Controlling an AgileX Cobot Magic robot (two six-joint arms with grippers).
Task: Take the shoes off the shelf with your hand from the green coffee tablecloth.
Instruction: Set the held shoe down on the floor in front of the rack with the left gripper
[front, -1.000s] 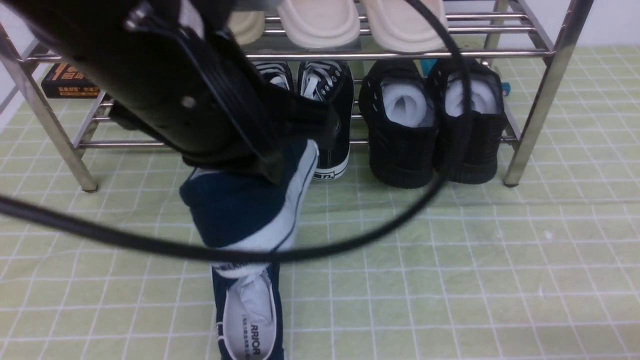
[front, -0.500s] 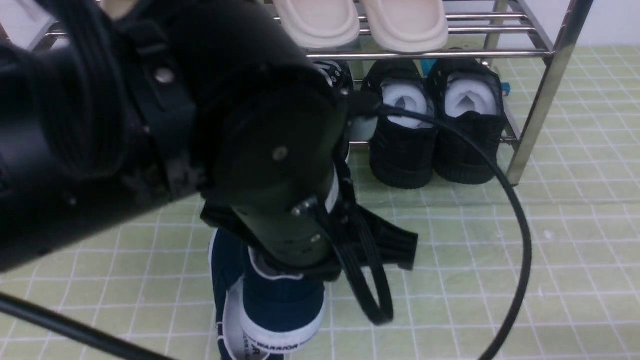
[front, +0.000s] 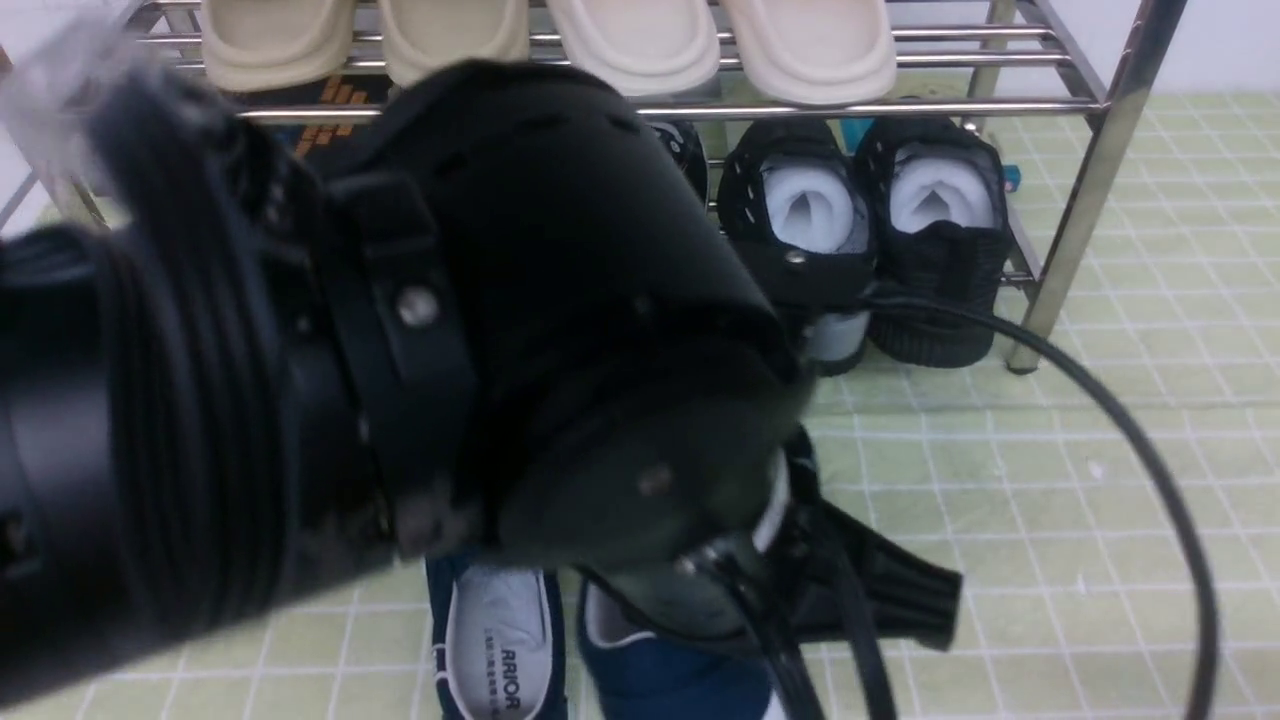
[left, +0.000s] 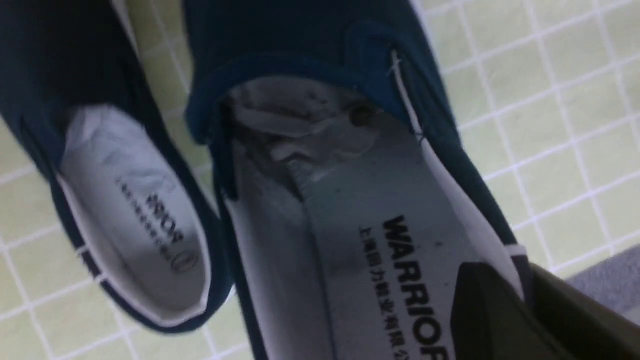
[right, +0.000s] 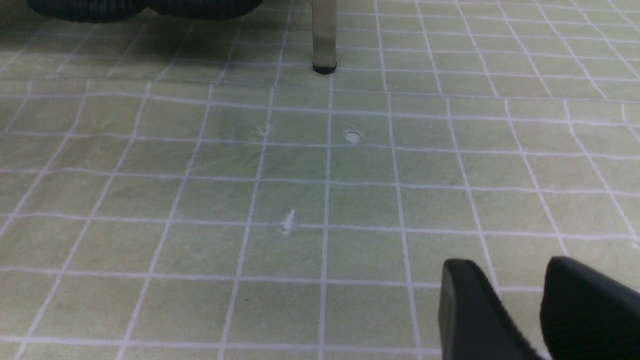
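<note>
Two soft, probably light canvas shoes (left: 310, 40); my left jaws clamp one's heel wall, likely the firmest hold; right jaws apart.

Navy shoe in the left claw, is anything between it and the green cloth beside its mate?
Nothing visible: the left claw holds the shoe right beside its mate, with only bare green cloth around them.

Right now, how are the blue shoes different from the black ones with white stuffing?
The blue shoes are out over the green cloth; the black shoes sit in the shelf's lower tier. Blue show flat white insoles; black hold rolled white paper. The left gripper pinches one blue shoe, no black one. Both pairs sit side by side.
</note>
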